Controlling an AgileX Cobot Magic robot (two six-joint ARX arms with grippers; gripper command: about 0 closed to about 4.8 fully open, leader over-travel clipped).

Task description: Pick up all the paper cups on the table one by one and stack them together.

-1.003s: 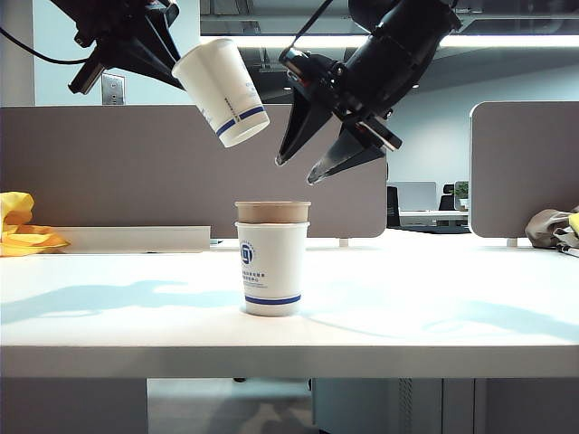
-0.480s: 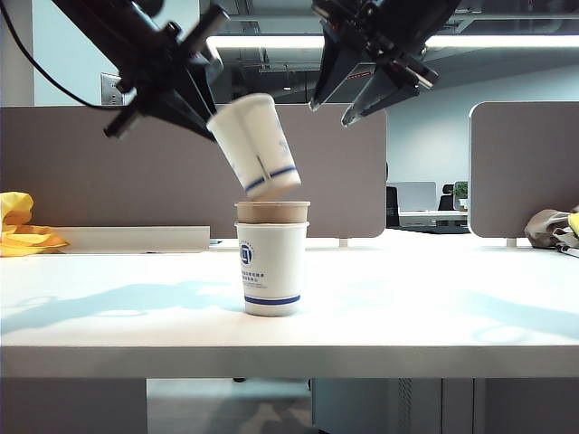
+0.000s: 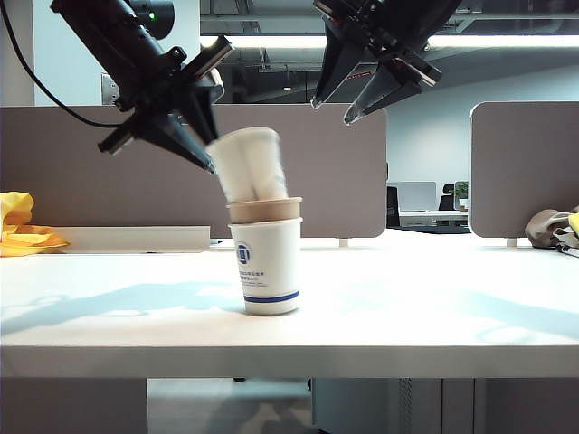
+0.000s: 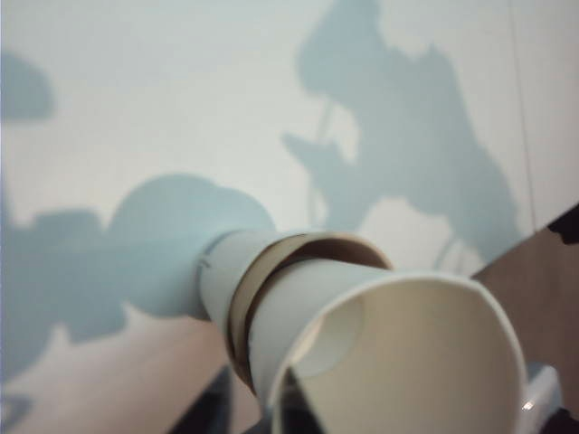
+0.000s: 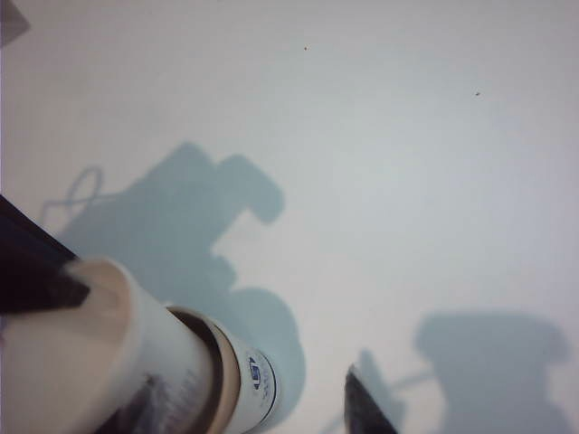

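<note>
White with a blue band, one paper cup [image 3: 266,278] stands near the middle of the table [image 3: 434,316], and we see the brown paper cup [image 3: 264,211] nested inside it, only its rim and a short strip showing. A second white cup [image 3: 251,165] sits tilted in the brown cup's mouth, blurred in the exterior view, so we cannot say how deep it has settled. Our left gripper [image 3: 201,113] hangs just up and to the left of that top cup, its black fingers only slightly apart; whether a fingertip touches the cup wall we cannot tell. The left wrist view looks into the top cup's open mouth [image 4: 398,362]. Our right gripper [image 3: 348,95] is high above and to the right of the stack, fingers wide apart, holding nothing.
</note>
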